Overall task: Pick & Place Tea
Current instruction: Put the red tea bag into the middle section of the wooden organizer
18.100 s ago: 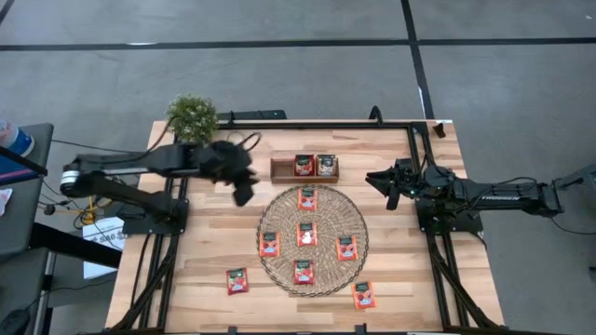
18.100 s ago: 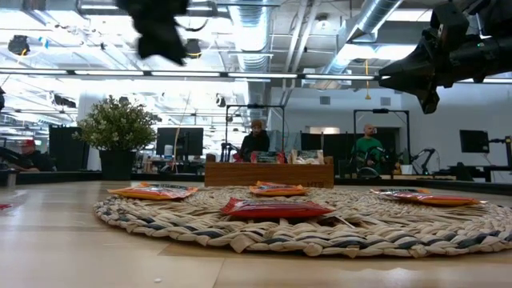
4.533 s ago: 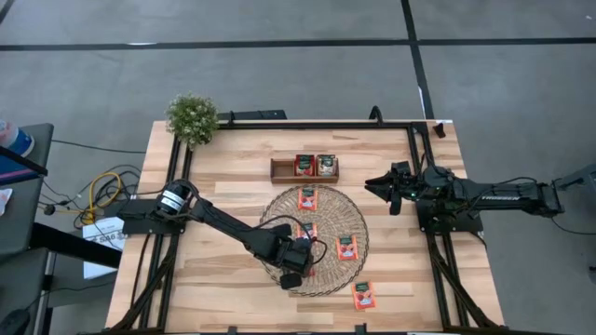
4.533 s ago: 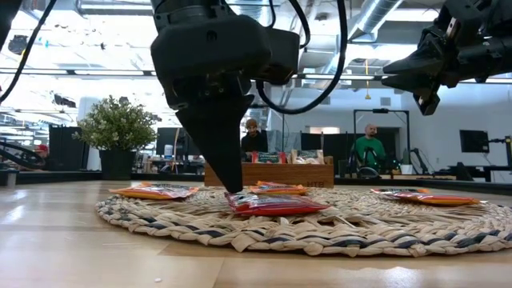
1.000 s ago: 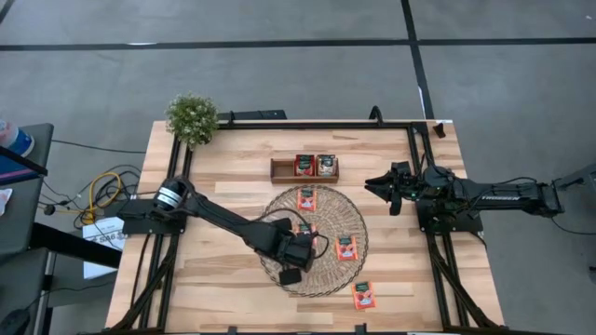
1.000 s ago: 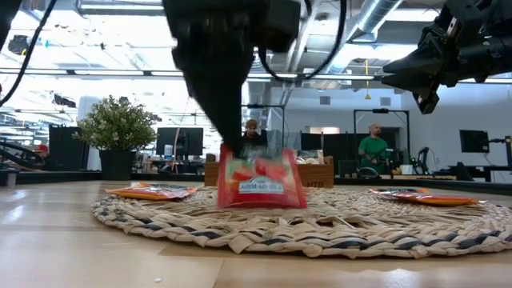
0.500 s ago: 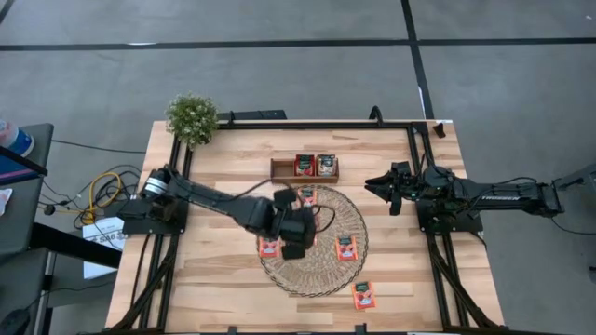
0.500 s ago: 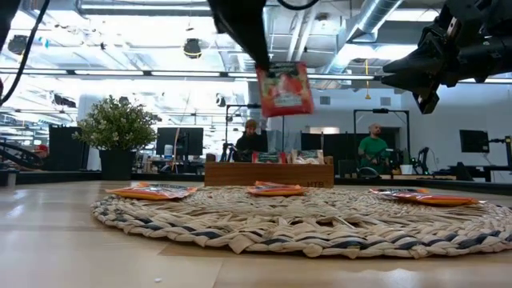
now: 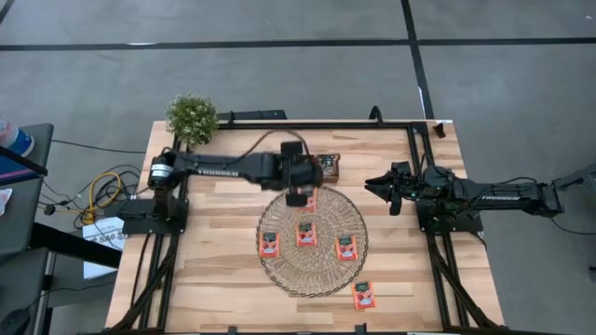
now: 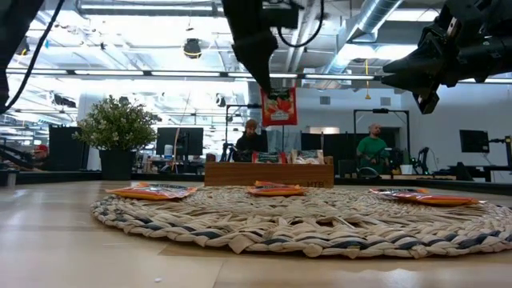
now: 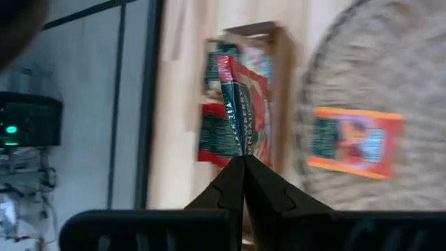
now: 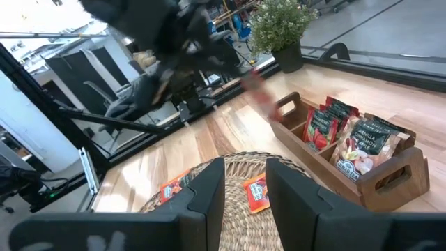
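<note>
My left gripper hovers over the far edge of the round woven mat, next to the brown wooden tray, and is shut on a red-orange tea sachet. More tea sachets lie flat on the mat. One sachet lies on the table near the front edge. Several stand upright in the tray. My right gripper waits at the table's right side, open with nothing between its fingers. My left gripper pinches the sachet's upper edge between its two fingertips. The fingers come from above, slanting down. The sachet hangs upright below them, clear of the mat and higher than the tray.
A potted green plant stands at the table's far left corner. The tray sits just beyond the mat's far edge. Bare wood lies left of the mat. People sit in the room behind the table.
My left gripper has risen and gone toward the table's far edge, from over the mat's near middle to its far edge by the tray. The sachet, which hung low over the mat, has been carried up with it and hangs high.
</note>
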Action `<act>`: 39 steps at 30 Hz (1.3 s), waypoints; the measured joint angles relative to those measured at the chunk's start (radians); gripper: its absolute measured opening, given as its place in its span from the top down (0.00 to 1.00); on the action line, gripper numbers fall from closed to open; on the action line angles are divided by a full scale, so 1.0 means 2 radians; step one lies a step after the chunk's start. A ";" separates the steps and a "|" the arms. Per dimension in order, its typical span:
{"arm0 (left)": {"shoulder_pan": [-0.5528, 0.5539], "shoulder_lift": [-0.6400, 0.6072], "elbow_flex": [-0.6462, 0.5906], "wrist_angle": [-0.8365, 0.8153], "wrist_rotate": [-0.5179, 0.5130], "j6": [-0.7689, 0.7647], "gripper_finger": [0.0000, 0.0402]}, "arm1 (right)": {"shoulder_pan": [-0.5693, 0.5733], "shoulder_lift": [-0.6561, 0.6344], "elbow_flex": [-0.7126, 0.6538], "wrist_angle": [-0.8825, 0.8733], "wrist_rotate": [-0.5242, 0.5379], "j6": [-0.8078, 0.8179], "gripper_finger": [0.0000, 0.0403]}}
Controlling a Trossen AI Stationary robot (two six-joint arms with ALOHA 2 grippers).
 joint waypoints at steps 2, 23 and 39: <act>0.019 0.000 0.000 0.009 0.003 0.024 1.00 | 0.000 0.000 0.000 0.000 0.000 0.000 0.76; 0.092 0.061 0.000 0.027 0.093 0.081 1.00 | 0.000 0.000 0.000 0.000 0.000 0.000 0.76; 0.097 0.074 0.000 0.015 0.062 0.107 1.00 | 0.000 0.000 0.000 0.000 0.000 0.000 0.76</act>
